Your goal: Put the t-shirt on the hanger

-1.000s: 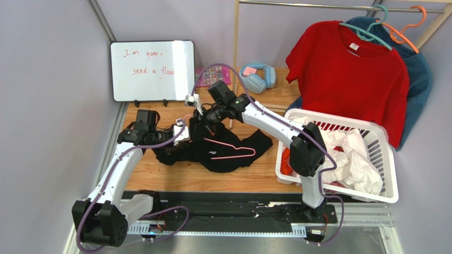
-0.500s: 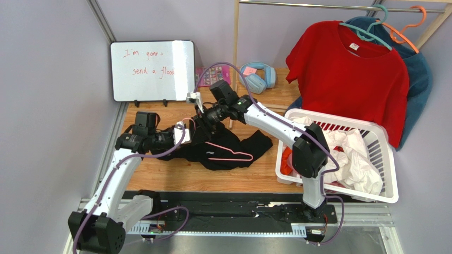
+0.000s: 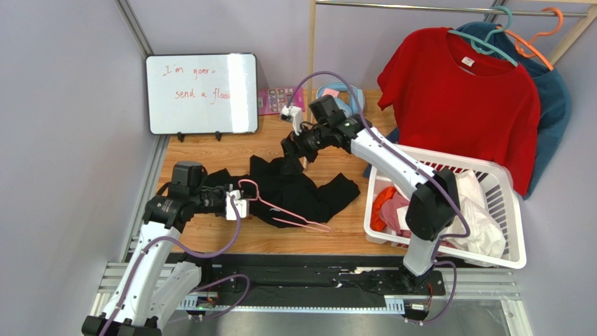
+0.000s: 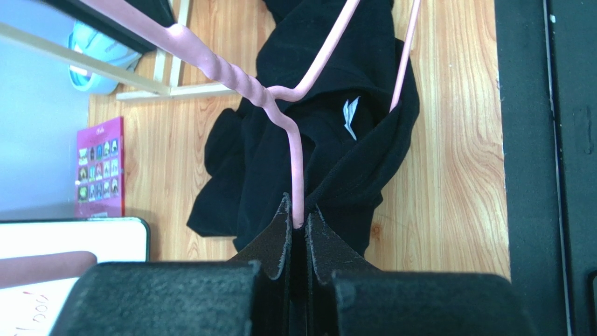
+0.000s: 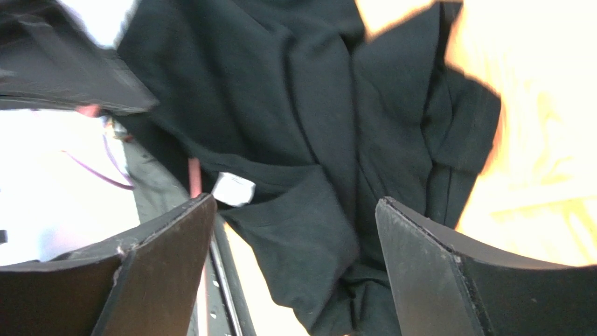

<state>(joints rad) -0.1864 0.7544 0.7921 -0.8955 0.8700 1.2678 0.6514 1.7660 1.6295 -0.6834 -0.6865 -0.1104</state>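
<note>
The black t-shirt (image 3: 308,189) lies crumpled on the wooden table, its white neck label (image 4: 350,110) showing. The pink wire hanger (image 3: 284,212) rests across it, partly tucked into the fabric. My left gripper (image 3: 237,204) is at the shirt's left edge, shut on the hanger's wire near the hook (image 4: 298,203). My right gripper (image 3: 292,162) hovers over the shirt's far side, open, nothing between its fingers. In the right wrist view the t-shirt (image 5: 294,105) fills the space below the wide-spread jaws, and the label (image 5: 233,187) lies by the left finger.
A white laundry basket (image 3: 517,210) with clothes stands at the right. Behind it hang a red t-shirt (image 3: 462,98) on a teal hanger and a teal-blue shirt (image 3: 558,94) on an orange one. A whiteboard (image 3: 201,93), headphones (image 3: 342,98) and a pink card (image 3: 271,101) line the back.
My right gripper has opened and moved to the right and farther from me, still over the shirt. My left gripper has closed on the hanger and moved only slightly.
</note>
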